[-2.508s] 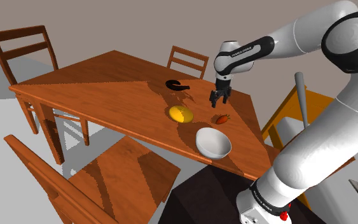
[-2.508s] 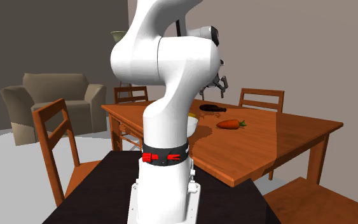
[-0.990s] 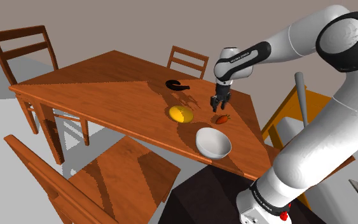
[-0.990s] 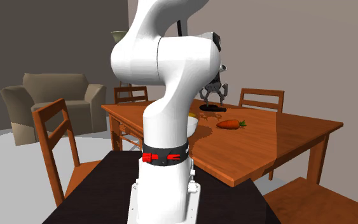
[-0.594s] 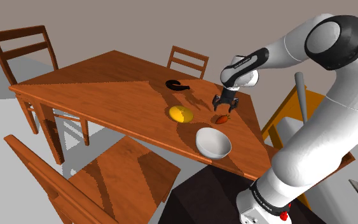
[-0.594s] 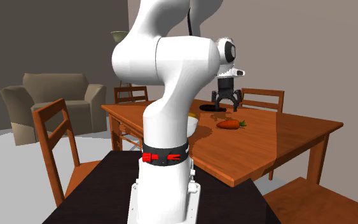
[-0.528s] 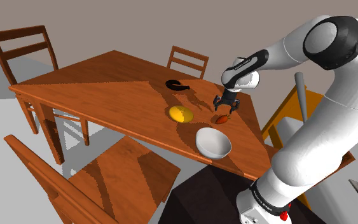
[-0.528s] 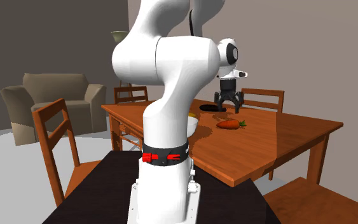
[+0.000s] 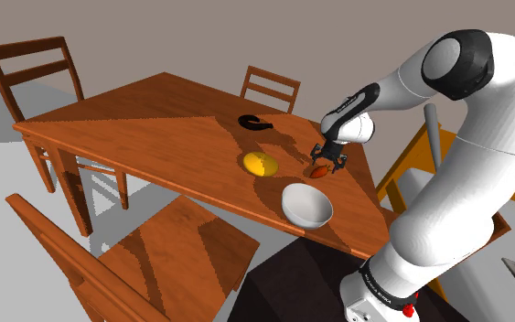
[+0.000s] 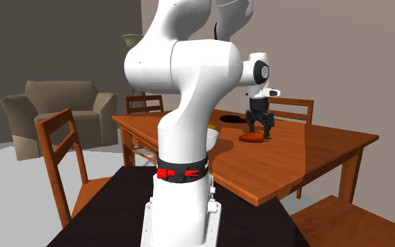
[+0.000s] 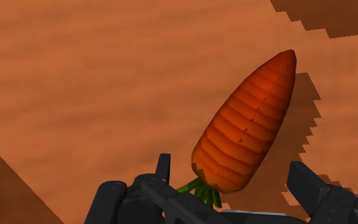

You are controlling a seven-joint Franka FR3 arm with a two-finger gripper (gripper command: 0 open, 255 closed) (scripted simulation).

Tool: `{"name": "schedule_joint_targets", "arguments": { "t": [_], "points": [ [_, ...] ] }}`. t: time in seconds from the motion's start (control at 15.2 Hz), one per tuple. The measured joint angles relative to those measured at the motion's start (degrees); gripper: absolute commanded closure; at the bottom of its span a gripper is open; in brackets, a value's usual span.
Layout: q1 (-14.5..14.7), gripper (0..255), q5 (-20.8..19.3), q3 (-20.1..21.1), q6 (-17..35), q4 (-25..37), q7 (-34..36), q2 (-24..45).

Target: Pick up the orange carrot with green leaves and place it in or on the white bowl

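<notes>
Wooden table [image 9: 136, 119] bears the orange carrot [image 11: 247, 130], its green leaves [image 11: 199, 189] half hidden by the gripper [image 11: 229, 165], fingers [image 11: 308, 184] spread wide either side.

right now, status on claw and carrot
Claw open, low around carrot at its leafy end, not gripping. Carrot lying on table. Path to white bowl looks clear.

A home's dining room: a wooden table [image 9: 127, 119] ringed by wooden chairs [image 9: 25, 48], a beige armchair [image 10: 59, 95] beyond.
</notes>
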Motion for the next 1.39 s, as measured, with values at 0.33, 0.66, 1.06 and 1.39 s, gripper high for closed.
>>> {"name": "schedule_joint_targets", "arguments": {
  "t": [0.33,0.66,1.06,1.39],
  "points": [
    [-0.45,0,1.08,0.48,1.67,0.24,-0.72,1.95],
    [-0.46,255,1.11,0.49,1.72,0.25,-0.74,1.99],
    [-0.46,255,1.11,0.49,1.72,0.24,-0.73,2.00],
    [-0.22,255,0.61,0.25,0.84,0.28,-0.36,1.11]
  ]
}}
